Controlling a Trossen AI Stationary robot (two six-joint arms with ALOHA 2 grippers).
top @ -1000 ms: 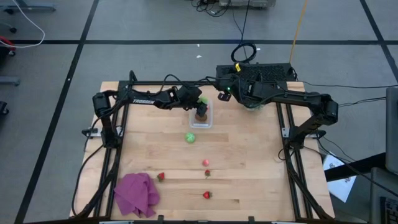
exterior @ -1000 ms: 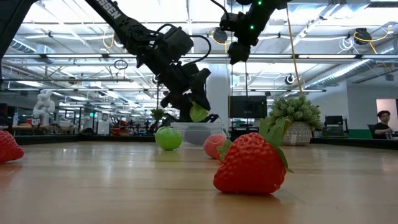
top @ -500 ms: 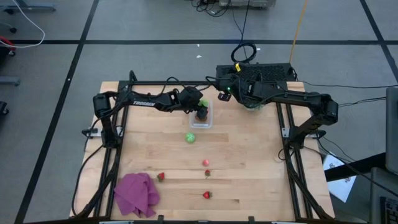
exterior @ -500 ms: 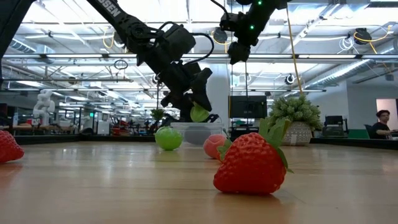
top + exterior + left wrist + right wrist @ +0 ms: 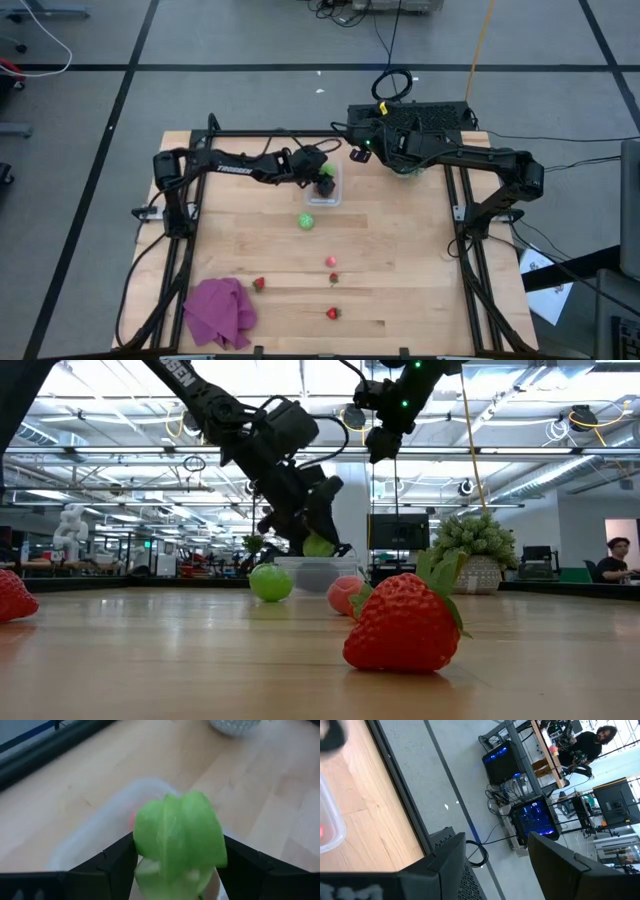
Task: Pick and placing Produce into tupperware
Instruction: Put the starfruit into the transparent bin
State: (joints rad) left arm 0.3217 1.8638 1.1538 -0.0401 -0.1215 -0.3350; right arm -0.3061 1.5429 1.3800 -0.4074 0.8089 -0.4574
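Note:
My left gripper (image 5: 324, 176) is shut on a light green, leafy piece of produce (image 5: 177, 840) and hangs just above the clear tupperware (image 5: 320, 572) at the table's far middle. Something red (image 5: 132, 822) shows inside the container. A round green piece (image 5: 306, 221) lies on the wood just near of it. A pink piece (image 5: 330, 261) and three red strawberries (image 5: 258, 284), (image 5: 333, 279), (image 5: 331, 313) lie farther toward the near edge. My right gripper (image 5: 358, 152) waits raised beyond the container's far right, open and holding nothing. My left gripper pinches the green piece between its two fingers (image 5: 117, 862), one on each side of its lower half (image 5: 150, 865). The fingers slant down from the table's left. The piece is lifted clear, just over the tupperware's open top.
A purple cloth (image 5: 220, 312) lies bunched at the near left corner. A spiky pale-green plant in a pot (image 5: 478, 555) stands at the far right, behind the right arm. The wood between the container and the strawberries is bare but for the round green piece and the pink piece.
My left gripper has carried the green piece a little toward the table's near edge and down, from beside the tupperware's far edge to over its opening. The piece stays pinched and clear of the container.

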